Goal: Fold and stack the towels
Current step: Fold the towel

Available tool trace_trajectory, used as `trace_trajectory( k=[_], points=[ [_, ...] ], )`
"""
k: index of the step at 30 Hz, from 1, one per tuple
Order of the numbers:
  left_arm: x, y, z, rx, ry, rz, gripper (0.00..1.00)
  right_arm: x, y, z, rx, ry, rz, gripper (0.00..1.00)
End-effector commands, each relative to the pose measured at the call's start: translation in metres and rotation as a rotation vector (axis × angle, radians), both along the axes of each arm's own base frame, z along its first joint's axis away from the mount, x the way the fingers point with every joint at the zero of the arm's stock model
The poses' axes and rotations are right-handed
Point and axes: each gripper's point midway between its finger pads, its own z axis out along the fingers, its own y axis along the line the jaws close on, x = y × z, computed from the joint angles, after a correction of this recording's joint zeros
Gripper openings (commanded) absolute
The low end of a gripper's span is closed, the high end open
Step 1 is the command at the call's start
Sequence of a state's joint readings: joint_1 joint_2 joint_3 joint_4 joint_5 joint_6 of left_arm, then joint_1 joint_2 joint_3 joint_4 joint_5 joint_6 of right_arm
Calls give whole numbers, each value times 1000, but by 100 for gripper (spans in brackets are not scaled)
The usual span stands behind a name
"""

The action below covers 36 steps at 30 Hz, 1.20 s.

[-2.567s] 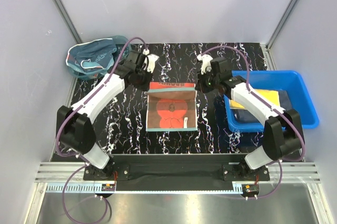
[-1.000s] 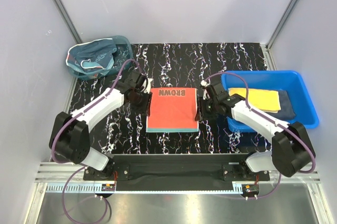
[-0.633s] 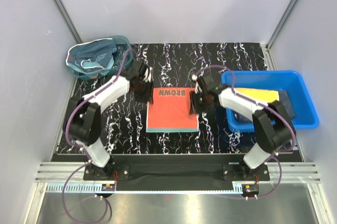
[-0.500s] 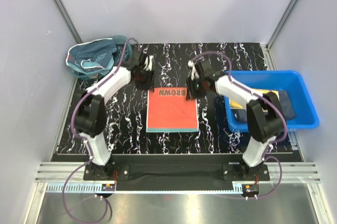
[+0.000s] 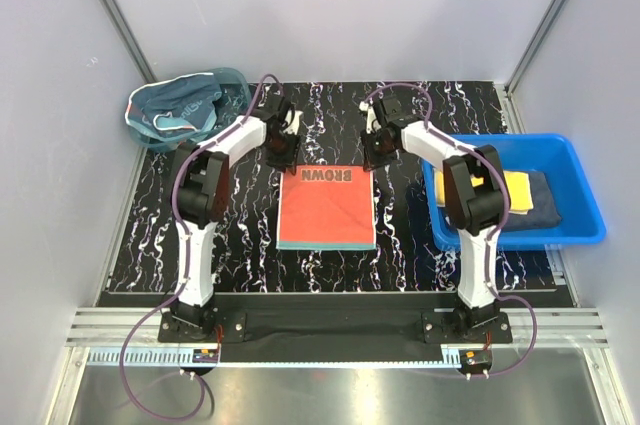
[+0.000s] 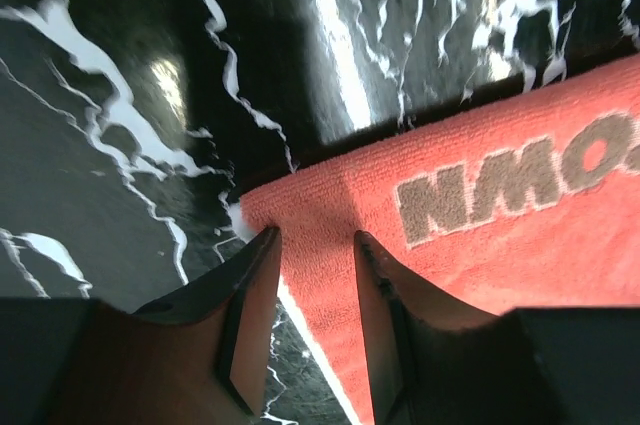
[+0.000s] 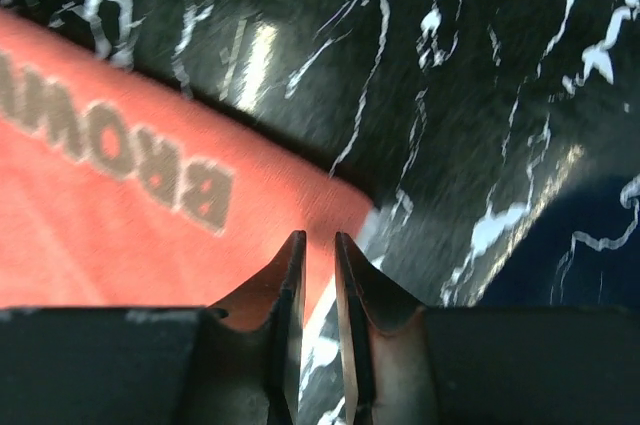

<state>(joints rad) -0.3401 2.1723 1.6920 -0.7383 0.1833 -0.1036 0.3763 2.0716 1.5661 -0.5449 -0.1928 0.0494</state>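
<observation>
So the fold is looking done at this point. A couple of seconds back the orange-red towel [image 5: 327, 207] was being shown half open with its face print up. Now it's being left flat and folded in the middle of the worktop [image 5: 250, 245], plain side up. A second ago the claws were being held at its left and right edges, and they've since been moved up to the two far corners.

The left claw [image 5: 283, 148] is being held fairly wide right over the far-left corner, with nothing gripped. The right claw [image 5: 377, 148] is being narrowed down to a thin slit above the far-right corner, and no cloth is being seen between its fingers.

Guessing the corners are being tidied, or the towel is being lined up for another fold or for the move over to the stack. A yellow towel [image 5: 515, 188] and a dark towel [image 5: 548, 190] are already being kept in the blue bin [image 5: 590, 230].

Writing-wise, only "BROWN" is being shown, in brownish block letters along the towel's far edge and upside down from overhead. Each wrist view is being given just part of the word. No brand tags are being made out.
</observation>
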Motion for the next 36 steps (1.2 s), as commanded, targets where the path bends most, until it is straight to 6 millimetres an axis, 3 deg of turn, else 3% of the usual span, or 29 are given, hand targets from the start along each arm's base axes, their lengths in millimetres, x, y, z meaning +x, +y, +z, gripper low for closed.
trace_trajectory(
  k=[1, 3, 6, 11, 14, 19, 26, 30, 36],
  points=[
    [18, 0, 5, -1, -44, -6, 41, 16, -2, -10, -32, -12, 21, 23],
    [17, 1, 6, 4, -36, -4, 41, 19, -9, -20, -51, -1, 8, 23],
    [17, 1, 19, 10, -48, -29, 41, 21, -16, -16, -67, -13, 16, 23],
    [25, 3, 57, 3, -118, -122, 44, 24, -17, 21, -55, -70, 103, 29],
    [29, 7, 58, 17, -126, -163, 45, 16, -12, 36, -28, -71, 192, 36],
    [27, 5, 40, 3, -94, -210, 45, 8, -3, 35, 55, -41, 261, 45],
    [40, 14, 27, 13, -103, -247, 45, 20, -17, 22, 11, -43, 296, 46],
    [44, 11, 23, -13, -105, -271, 45, 22, -15, 23, 40, -32, 359, 54],
    [40, 11, 12, -22, -72, -297, 43, 18, -13, 10, 65, 49, 422, 50]
  ],
)
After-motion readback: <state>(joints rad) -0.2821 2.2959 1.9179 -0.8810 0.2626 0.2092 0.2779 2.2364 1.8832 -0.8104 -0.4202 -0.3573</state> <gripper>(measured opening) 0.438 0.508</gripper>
